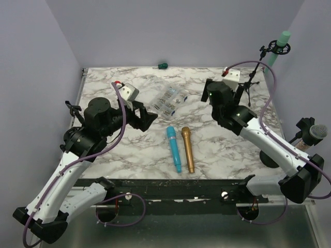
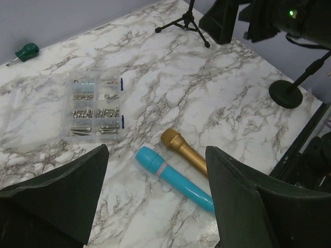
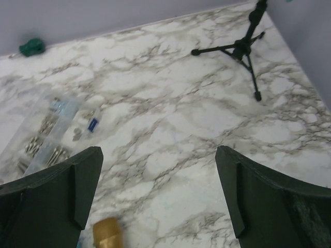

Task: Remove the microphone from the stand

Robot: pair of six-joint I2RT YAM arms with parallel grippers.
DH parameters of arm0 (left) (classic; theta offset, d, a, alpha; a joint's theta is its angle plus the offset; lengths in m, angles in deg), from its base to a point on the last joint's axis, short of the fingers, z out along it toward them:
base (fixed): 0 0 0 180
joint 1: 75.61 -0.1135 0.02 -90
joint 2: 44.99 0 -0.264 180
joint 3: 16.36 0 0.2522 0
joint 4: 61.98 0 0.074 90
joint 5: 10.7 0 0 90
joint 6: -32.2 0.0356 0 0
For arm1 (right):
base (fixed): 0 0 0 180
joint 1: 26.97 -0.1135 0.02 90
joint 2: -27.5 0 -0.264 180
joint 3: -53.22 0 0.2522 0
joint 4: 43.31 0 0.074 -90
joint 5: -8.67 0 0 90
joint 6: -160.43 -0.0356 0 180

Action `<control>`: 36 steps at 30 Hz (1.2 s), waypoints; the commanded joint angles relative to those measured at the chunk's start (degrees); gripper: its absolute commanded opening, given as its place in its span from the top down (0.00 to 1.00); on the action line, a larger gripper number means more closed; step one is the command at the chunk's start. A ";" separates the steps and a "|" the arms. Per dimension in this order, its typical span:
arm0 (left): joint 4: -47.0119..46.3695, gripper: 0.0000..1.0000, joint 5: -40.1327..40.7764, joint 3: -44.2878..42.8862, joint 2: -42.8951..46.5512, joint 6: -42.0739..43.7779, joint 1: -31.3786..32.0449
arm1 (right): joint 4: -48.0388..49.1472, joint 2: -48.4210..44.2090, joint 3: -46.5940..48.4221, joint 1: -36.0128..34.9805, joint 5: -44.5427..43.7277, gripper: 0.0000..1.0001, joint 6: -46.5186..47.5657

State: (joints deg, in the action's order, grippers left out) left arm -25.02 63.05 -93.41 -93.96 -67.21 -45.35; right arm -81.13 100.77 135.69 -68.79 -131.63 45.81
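Mint microphone sits in the stand; parts box markings unreadable.

Count taken across all three views.

Microphones: 4.
- blue microphone
- gold microphone
- mint-green microphone
- grey-mesh microphone

Of these, 2 are loose and 2 are mounted.

Stands: 2.
- tripod stand
- round-base stand

Screwdrivers: 1, the green-handled screwdriver.

Clear parts boxes: 1, the parts box. The screws inside are too small and too crowded to count.

Robot arms: 2.
- left arm
- right arm

Tables: 1, the marble-patterned table.
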 commanded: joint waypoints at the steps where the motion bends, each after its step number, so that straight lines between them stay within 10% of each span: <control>1: -1.11 0.22 2.01 1.02 0.19 1.93 2.67 | 3.79 3.12 5.56 8.34 -2.23 0.00 5.53; 18: 0.67 0.22 2.01 0.06 -3.32 1.80 7.01 | -14.05 -0.86 17.22 20.29 2.95 0.00 3.10; 26: -1.22 0.22 -1.81 0.78 -2.45 -0.66 7.92 | -24.65 -12.52 13.82 20.29 -7.91 0.00 5.07; 36: -0.64 0.22 1.33 0.89 -2.76 0.27 9.52 | -43.90 -14.90 12.50 20.29 -18.72 0.04 -13.84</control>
State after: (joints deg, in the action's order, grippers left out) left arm -25.00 63.64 -92.97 -97.26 -67.10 -36.50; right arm -113.06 86.74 149.87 -48.60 -145.18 42.94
